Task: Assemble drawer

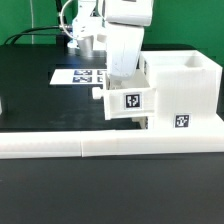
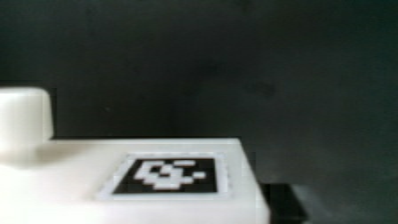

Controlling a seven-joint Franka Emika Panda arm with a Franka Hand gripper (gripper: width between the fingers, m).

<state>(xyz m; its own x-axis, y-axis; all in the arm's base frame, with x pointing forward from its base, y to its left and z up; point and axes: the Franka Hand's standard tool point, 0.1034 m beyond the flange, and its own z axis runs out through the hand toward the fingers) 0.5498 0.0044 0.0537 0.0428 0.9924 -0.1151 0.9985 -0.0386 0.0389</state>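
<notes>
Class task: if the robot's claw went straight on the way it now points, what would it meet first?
Probably the white plastic tray with a black-and-white square tag, directly beneath the claw. Whether they already touch is unclear; the fingertips are hidden.

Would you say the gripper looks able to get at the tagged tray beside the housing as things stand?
Probably yes: the gripper hangs right above the tray, with nothing visibly between them. The housing stands beside the tray, on the exterior view's right. Whether the jaws are open cannot be told.
</notes>
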